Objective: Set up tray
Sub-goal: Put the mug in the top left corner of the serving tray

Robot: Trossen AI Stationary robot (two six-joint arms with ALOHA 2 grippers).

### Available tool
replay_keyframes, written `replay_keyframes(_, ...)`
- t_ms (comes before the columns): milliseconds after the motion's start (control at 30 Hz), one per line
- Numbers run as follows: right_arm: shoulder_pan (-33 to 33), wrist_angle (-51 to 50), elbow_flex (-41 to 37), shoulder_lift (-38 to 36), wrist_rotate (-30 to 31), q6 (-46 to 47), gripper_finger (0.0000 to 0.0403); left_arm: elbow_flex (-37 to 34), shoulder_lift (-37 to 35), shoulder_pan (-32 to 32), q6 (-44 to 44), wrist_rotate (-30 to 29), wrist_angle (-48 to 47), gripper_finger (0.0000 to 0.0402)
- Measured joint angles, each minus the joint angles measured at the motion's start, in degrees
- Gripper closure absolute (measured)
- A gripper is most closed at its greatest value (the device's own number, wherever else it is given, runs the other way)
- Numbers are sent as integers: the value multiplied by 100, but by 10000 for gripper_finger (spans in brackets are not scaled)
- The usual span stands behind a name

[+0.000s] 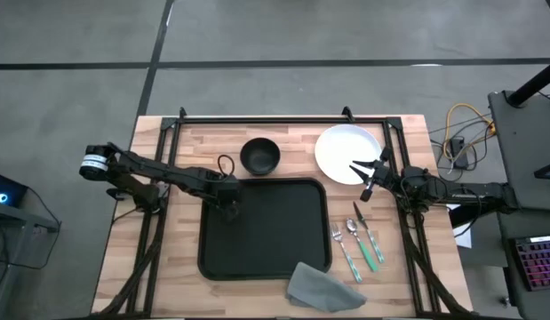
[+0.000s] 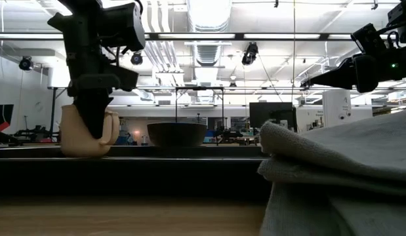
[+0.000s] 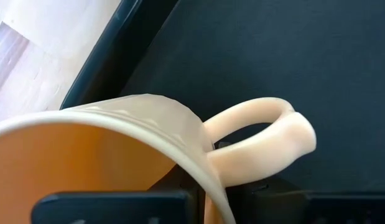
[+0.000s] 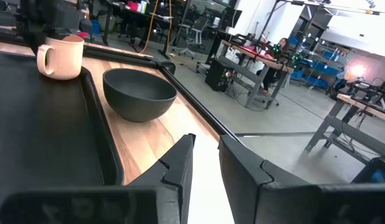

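Grey napkin (image 2: pixel 340 177), wooden table (image 1: pixel 132 267), black tray (image 1: pixel 275 236), ceiling lights (image 2: pixel 209 10)

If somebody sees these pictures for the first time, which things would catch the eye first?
Probably the large black tray at the table's middle, with the left tool holding a cream mug at its far left corner. Next, the white plate at the far right, where the right tool hovers open over its rim.
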Motion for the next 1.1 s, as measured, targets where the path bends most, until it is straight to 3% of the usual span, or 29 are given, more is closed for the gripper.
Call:
replay_keyframes(267,1,1,0,0,-1,2,335,2,0,61,2,-4,-14,374)
replay_keyframes(600,1,1,-1,0,-1,2,335,2,0,76,0,-2,-12,307)
replay_keyframes(1100,1,0,0,0,-1,1,335,262,-2,76,233,0,-78,303)
